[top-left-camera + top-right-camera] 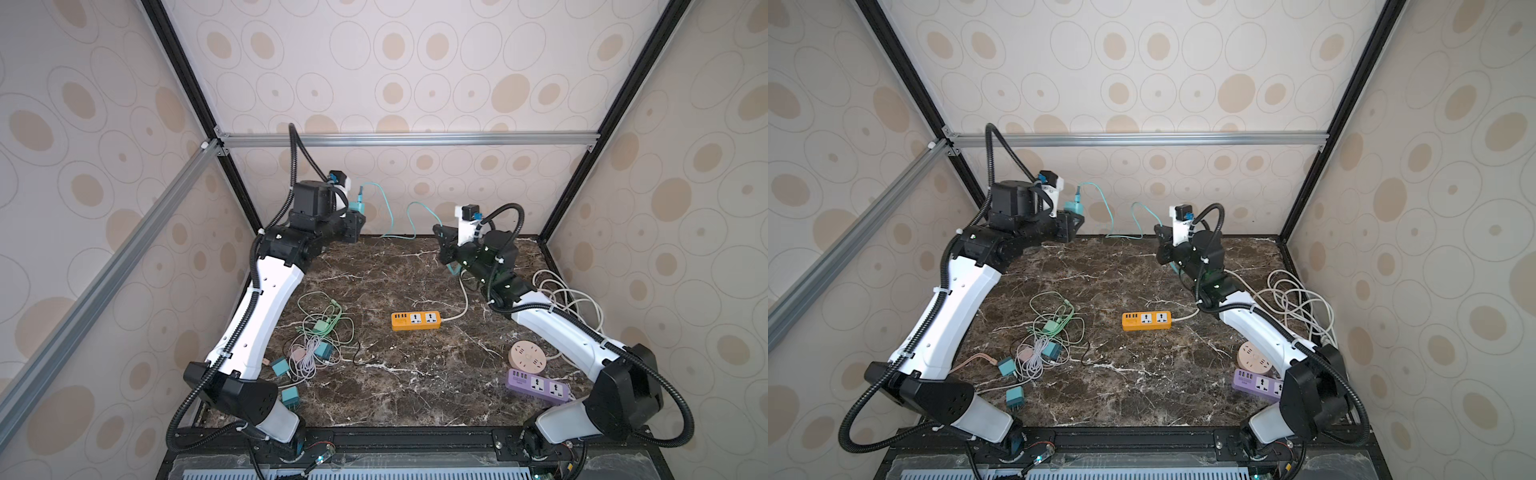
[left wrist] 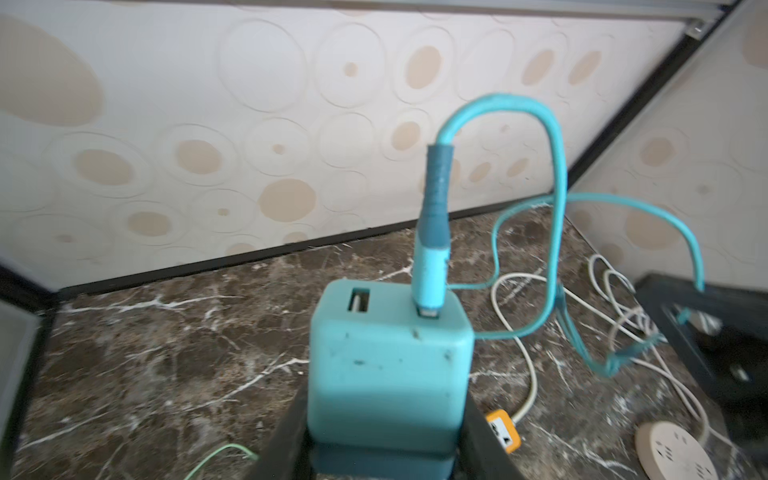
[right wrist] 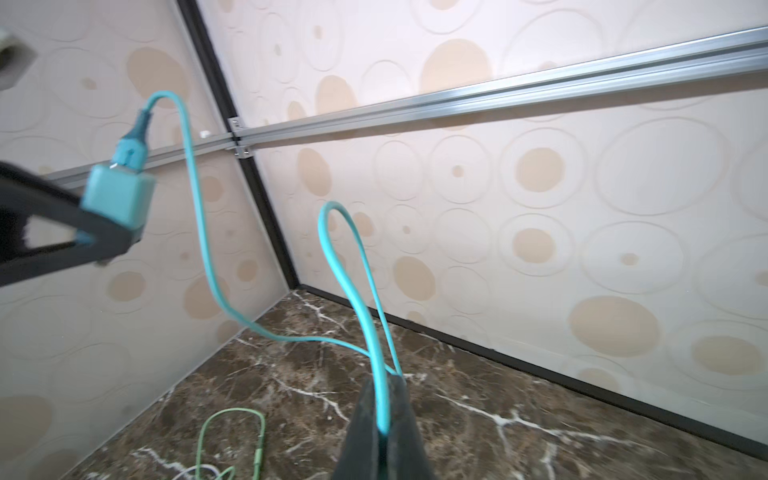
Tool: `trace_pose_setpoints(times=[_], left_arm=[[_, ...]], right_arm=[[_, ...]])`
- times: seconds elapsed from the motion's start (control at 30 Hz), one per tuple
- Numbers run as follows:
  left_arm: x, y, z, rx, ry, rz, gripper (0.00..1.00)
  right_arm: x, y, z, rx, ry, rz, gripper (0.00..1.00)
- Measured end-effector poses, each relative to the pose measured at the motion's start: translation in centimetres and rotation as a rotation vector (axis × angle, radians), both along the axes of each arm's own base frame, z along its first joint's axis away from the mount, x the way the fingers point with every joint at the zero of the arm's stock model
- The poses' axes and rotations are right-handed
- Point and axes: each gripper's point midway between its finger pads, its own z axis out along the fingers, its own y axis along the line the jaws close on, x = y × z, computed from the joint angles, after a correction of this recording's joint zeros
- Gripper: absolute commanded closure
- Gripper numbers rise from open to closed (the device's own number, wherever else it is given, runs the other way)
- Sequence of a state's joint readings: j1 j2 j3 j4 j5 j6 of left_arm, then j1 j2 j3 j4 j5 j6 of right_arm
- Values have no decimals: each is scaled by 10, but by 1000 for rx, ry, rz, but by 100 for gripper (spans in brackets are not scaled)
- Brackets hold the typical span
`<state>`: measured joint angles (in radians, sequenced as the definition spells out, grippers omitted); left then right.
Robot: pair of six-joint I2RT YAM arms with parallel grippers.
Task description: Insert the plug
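A teal cube charger plug (image 2: 390, 365) sits between the black fingers of my left gripper (image 2: 386, 397), which is shut on it and held high near the back wall in both top views (image 1: 356, 212) (image 1: 1074, 212). A teal USB connector (image 2: 432, 266) stands in one of its two ports. Its teal cable (image 3: 365, 274) loops down and across to my right gripper (image 3: 384, 382), which is shut on the cable. The right gripper (image 1: 439, 232) hovers over the back of the table. An orange power strip (image 1: 415, 320) lies flat mid-table with its sockets up.
A tangle of green, pink and white cables with several teal chargers (image 1: 316, 340) lies front left. A round beige socket (image 1: 527, 359) and a purple power strip (image 1: 538, 386) lie front right. Coiled white cords (image 1: 569, 295) lie behind the right arm. Walls enclose three sides.
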<state>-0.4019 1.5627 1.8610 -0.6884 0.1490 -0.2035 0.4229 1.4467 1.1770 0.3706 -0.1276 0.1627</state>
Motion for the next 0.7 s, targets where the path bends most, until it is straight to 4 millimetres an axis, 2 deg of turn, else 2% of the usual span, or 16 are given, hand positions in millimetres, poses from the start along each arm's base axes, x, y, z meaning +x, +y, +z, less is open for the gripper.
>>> trace_pose_setpoints(times=[0.17, 0.3, 0.4, 0.6, 0.7], left_arm=[[-2, -74, -26, -3, 40, -128, 100], [15, -125, -46, -10, 63, -178, 100], [32, -156, -63, -22, 75, -186, 100], [66, -187, -109, -21, 118, -137, 100], [78, -194, -127, -9, 128, -125, 100]], right_arm=[[29, -67, -4, -15, 39, -113, 100], [55, -105, -1, 1, 53, -172, 100], [74, -124, -7, 5, 73, -202, 100], [112, -137, -36, -21, 116, -236, 100], [135, -144, -39, -52, 107, -267, 100]])
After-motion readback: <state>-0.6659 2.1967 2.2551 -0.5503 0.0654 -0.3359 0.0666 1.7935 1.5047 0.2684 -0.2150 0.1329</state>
